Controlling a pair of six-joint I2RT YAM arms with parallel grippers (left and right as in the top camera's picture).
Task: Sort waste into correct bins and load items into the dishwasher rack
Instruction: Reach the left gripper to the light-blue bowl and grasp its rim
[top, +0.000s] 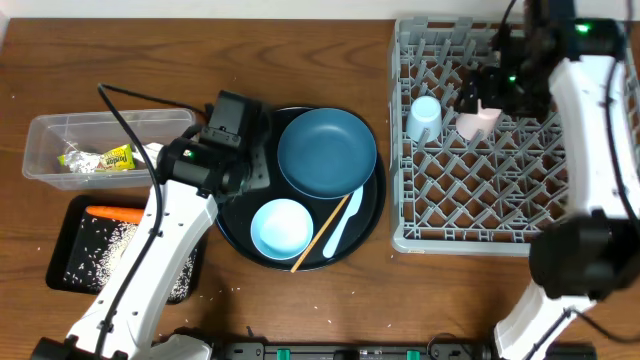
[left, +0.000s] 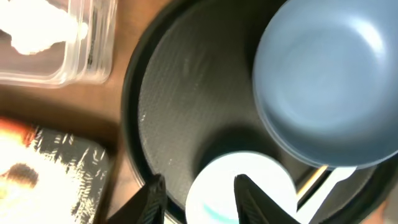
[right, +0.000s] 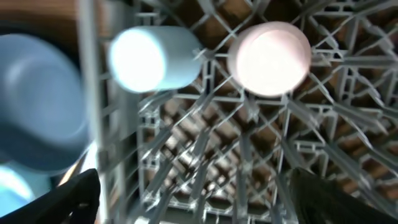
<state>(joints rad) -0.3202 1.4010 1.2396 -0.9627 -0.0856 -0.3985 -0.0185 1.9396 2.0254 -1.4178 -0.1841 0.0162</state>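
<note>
My left gripper (left: 199, 196) is partly open and hangs well above the round black tray (left: 180, 93). One finger is over the tray's rim and the other over the small light blue bowl (left: 249, 180), so they straddle the bowl's edge. Beside the bowl are the dark blue plate (top: 326, 150), the chopstick (top: 322, 232) and the white spoon (top: 345, 220). My right gripper (right: 199, 199) is wide open and empty above the dishwasher rack (top: 480, 200). The light blue cup (right: 149, 59) and the pink cup (right: 268, 59) lie in the rack.
The clear box (top: 60, 135) at the far left holds a yellow-green wrapper (top: 100, 158) and white tissue (left: 37, 31). In front of it, the shallow black tray (top: 70, 260) holds rice and an orange carrot (top: 113, 213). A black cable runs over the clear box.
</note>
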